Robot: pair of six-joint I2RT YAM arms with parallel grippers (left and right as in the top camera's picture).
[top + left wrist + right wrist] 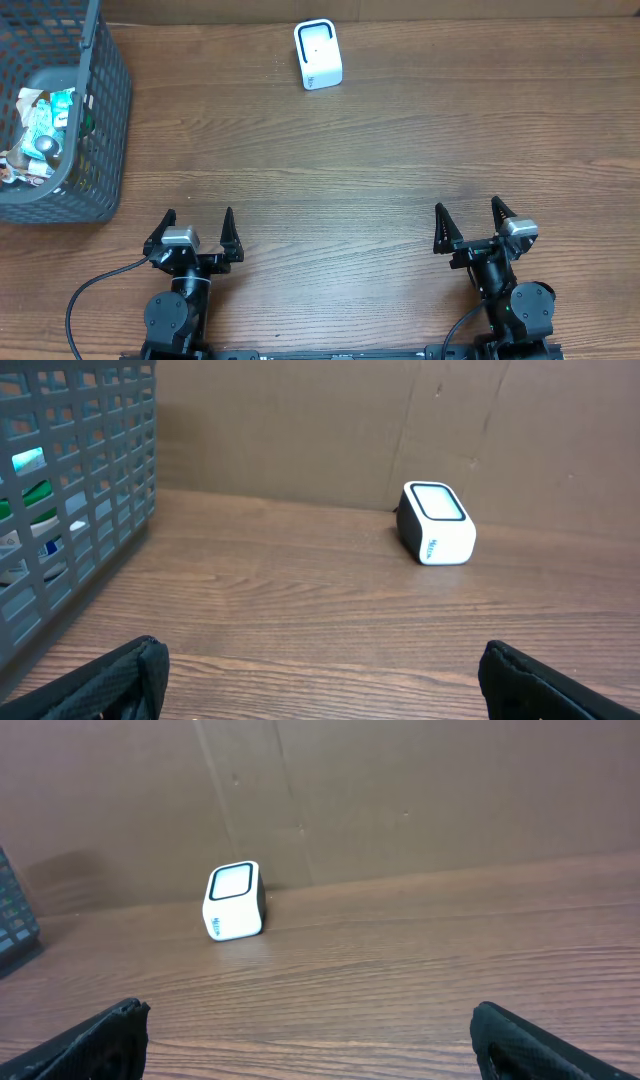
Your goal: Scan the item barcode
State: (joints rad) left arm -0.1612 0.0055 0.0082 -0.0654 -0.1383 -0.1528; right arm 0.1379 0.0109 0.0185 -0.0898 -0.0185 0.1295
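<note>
Sitting at the near edge of the table (pixel 330 190), the left claw (pixel 198 212) is released, its two fingers spread wide and gripping nothing. The right claw (pixel 467 204) is level with it, well apart on the other side. It is released too, fingers wide and holding nothing. In each wrist view only the dark fingertips (pixel 110 678) (pixel 100 1038) show at the lower corners, with bare wood grain between them.

Further back on the left, a grey plastic basket (pixel 108 110) with grid walls stands at the table's left edge, ahead and to the left of the left claw. A jumble of small packets (pixel 40 125) lies in it, white, green and silver. No barcode can be made out on any of them, and through the grid in the left wrist view they are only patches of colour (pixel 28 510).

Farthest away, near the middle of the table's back edge, stands the scanner (pixel 318 55), a small white box with a dark-framed window on its upper face. It is well apart from the basket and from both claws. Just behind it rises a brown cardboard wall (pixel 420 790).
</note>
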